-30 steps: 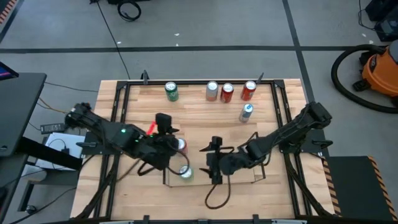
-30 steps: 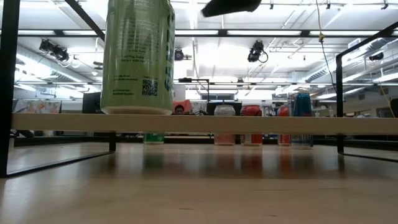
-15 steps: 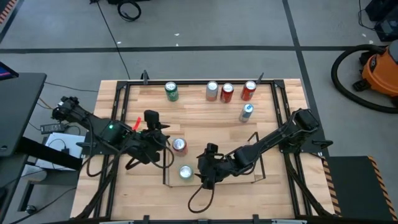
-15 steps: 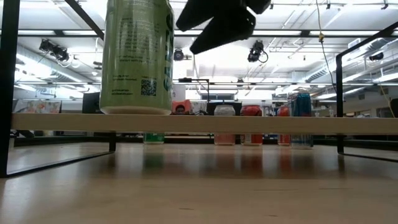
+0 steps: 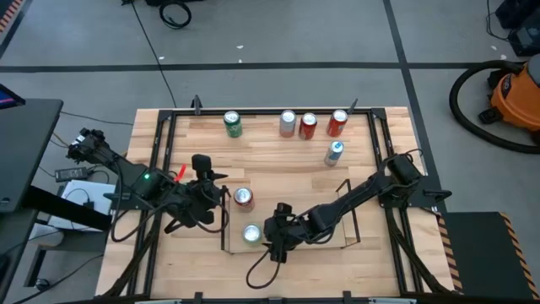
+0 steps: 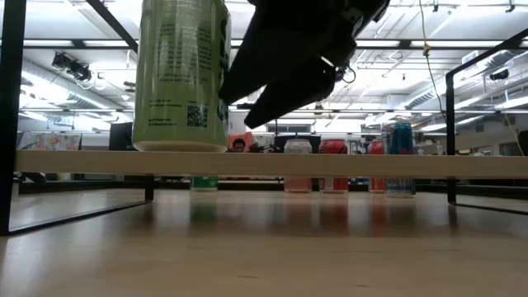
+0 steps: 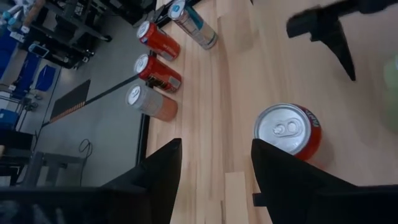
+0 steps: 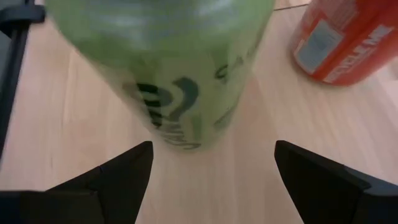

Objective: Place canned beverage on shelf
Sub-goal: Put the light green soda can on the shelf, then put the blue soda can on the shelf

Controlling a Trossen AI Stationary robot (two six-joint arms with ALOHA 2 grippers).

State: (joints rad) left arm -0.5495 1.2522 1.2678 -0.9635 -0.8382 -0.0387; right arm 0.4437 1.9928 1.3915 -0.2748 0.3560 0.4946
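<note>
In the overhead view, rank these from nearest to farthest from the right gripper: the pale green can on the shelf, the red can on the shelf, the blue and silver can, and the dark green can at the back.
1. Pale green can, on the shelf, just left of the open right gripper.
2. Red can, on the shelf's left end.
3. Blue and silver can, toward the back right.
4. Dark green can, back row, left.

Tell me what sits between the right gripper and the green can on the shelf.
Nothing: the right wrist view shows bare wood floor between the open right gripper and the green can.
</note>
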